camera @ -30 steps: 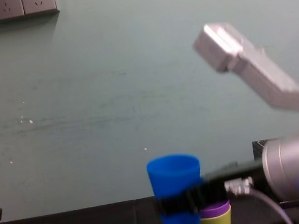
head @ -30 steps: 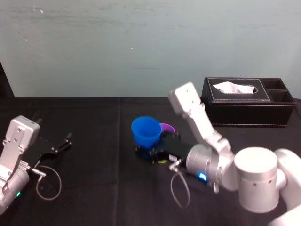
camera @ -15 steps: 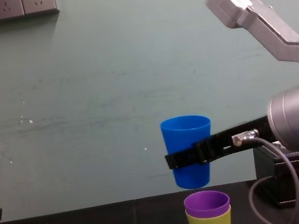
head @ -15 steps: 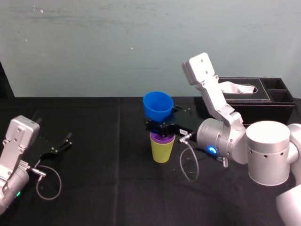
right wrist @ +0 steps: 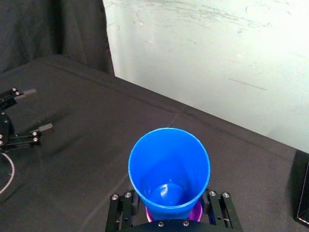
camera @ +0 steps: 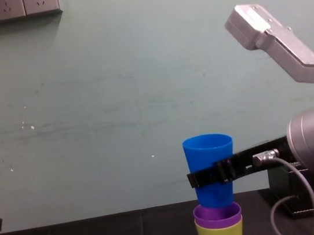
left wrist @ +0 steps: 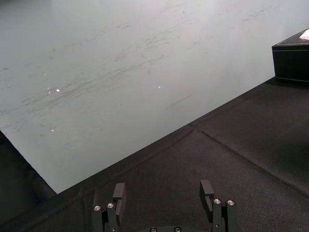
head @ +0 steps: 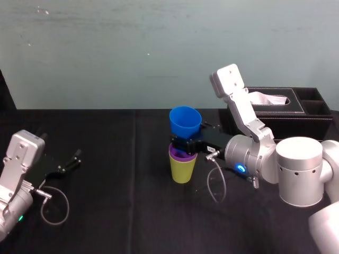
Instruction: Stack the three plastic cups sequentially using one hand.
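Since half a second before, the right gripper (head: 186,143) had come down with the blue cup (head: 185,120) and shifted slightly to the right, so that the cup's base, which had hung clear above the stack, now sat at the mouth of the purple cup (head: 179,155). We could not tell whether the two cups touched. The gripper's black fingers were closed against the blue cup's sides at about mid-height and held it upright, mouth up. In the right wrist view we looked straight down into the cup and saw a thin purple rim showing around its base.

The purple cup was nested in the yellow-green cup (head: 181,170), with only its rim standing proud. That pair stood upright on the black table (head: 116,211) near its middle. In the chest view the three cups lined up one above another, with blue on top, then purple, then yellow-green.

The right arm reached in from the right, its blue ring light glowing. Behind it, at the far right of the table, sat the black tissue box (head: 280,114), well apart from the cups.

The left gripper (left wrist: 162,193) rested low over the table on the far left, its fingers spread apart and holding nothing.
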{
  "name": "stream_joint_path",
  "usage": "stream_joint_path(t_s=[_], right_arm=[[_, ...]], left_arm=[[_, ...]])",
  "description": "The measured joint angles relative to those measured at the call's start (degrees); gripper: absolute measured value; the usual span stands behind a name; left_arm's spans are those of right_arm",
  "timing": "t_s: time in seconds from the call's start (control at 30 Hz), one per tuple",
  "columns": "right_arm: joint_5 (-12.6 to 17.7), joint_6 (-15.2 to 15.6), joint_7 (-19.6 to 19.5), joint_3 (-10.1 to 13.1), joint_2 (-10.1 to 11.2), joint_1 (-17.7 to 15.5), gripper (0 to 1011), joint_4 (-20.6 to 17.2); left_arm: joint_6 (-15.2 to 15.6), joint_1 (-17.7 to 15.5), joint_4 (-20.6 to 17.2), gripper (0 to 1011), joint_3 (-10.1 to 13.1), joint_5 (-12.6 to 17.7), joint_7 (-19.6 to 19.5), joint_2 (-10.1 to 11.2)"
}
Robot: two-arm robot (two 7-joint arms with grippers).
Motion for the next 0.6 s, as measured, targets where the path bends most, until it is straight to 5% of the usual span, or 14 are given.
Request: stream_joint_path(t_s=[0.6], right_arm=[[-0.1,-1.5,-0.3,-0.5,-0.5,0.4,707,3.3]], left_arm=[[0.0,0.0,0.0,1000,0.0,0.0,0.0,0.0]])
